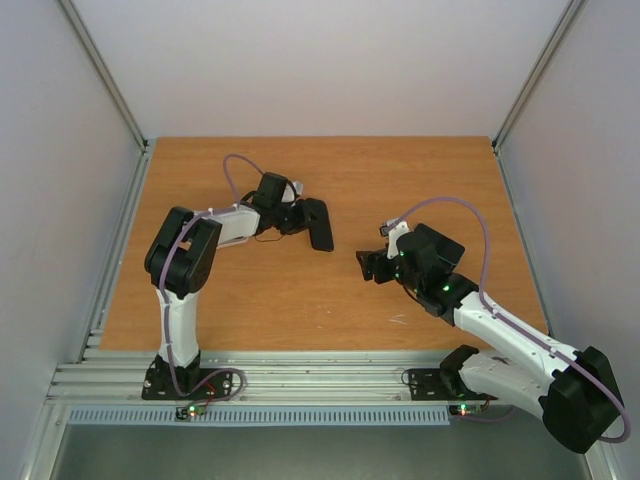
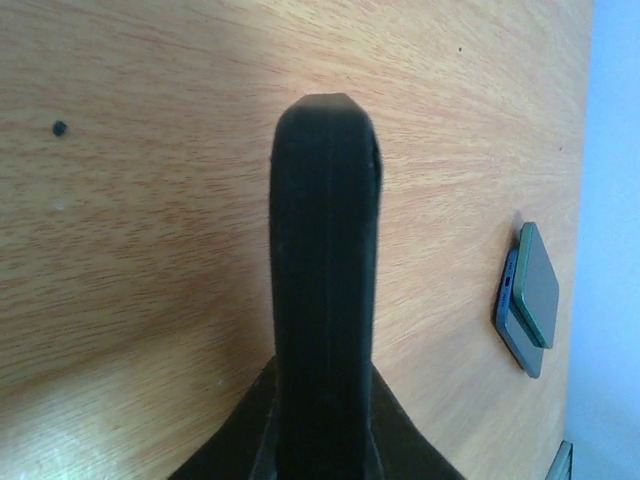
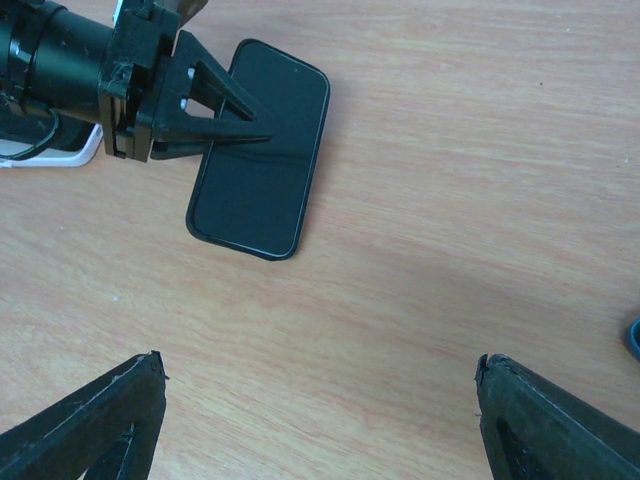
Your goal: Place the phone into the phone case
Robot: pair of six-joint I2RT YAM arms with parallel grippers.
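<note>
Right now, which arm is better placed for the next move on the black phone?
Right, probably. The left tool is shut on the phone, holding it; the right tool is open, empty and pointed at its face, free to work on it.

Bare table (image 3: pixel 450 200) lies open between the right gripper's (image 3: pixel 320 372) widely spread fingers and the black phone (image 3: pixel 262 190), leaving the phone's far long edge and near end free in the right wrist view. The left gripper (image 3: pixel 245 135) clamps the phone and blocks its other side. A small blue-green object (image 2: pixel 527 300) sits well apart from the phone.
</note>
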